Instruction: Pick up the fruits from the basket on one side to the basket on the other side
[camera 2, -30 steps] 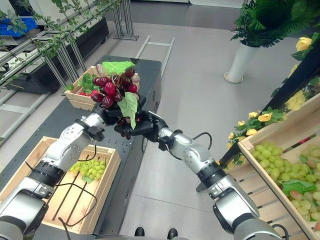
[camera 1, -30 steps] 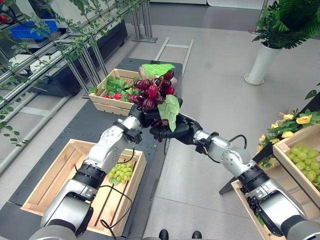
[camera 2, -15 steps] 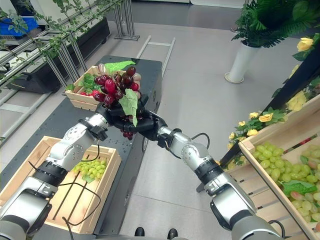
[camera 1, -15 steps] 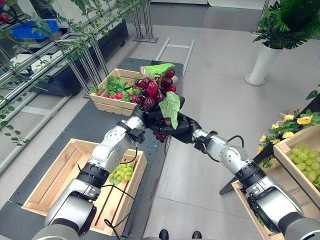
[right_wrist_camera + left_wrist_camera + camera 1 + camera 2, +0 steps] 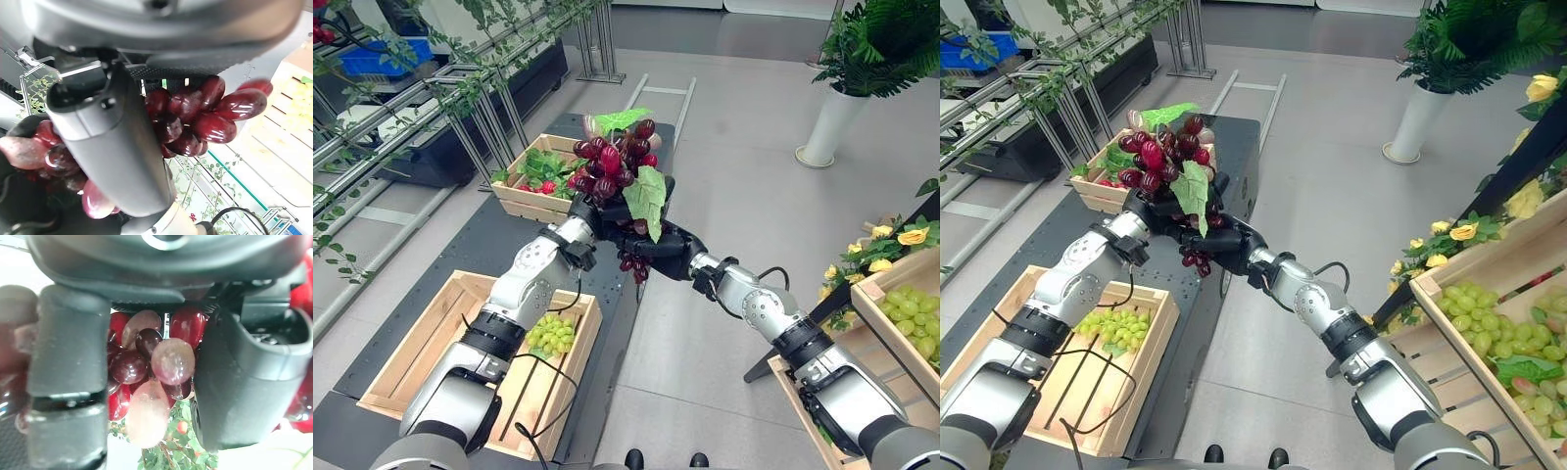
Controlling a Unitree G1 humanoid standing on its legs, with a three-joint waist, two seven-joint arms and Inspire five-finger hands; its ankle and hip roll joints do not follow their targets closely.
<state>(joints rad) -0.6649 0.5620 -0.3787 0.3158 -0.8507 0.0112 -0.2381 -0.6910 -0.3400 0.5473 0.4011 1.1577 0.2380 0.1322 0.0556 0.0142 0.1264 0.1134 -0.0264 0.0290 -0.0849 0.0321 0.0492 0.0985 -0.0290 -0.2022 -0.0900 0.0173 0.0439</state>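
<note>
A bunch of dark red grapes (image 5: 612,162) with green leaves is held up in the air over the dark platform's right edge, between both hands. My left hand (image 5: 585,217) grips it from the left and below. In the left wrist view its fingers (image 5: 68,372) curl round the red grapes (image 5: 166,360). My right hand (image 5: 668,250) holds the bunch's lower part from the right, with its thumb (image 5: 112,142) across the grapes (image 5: 205,117). A few grapes dangle below the hands.
A wooden crate (image 5: 431,333) at lower left holds green grapes (image 5: 551,336). Another crate (image 5: 891,294) at the right edge holds green grapes too. A far crate (image 5: 530,201) holds leaves and red fruit. A white planter (image 5: 829,122) stands at the back right, and trellis rails run along the left.
Both hands have carried the red grape bunch a little upward. The crates have not moved.
</note>
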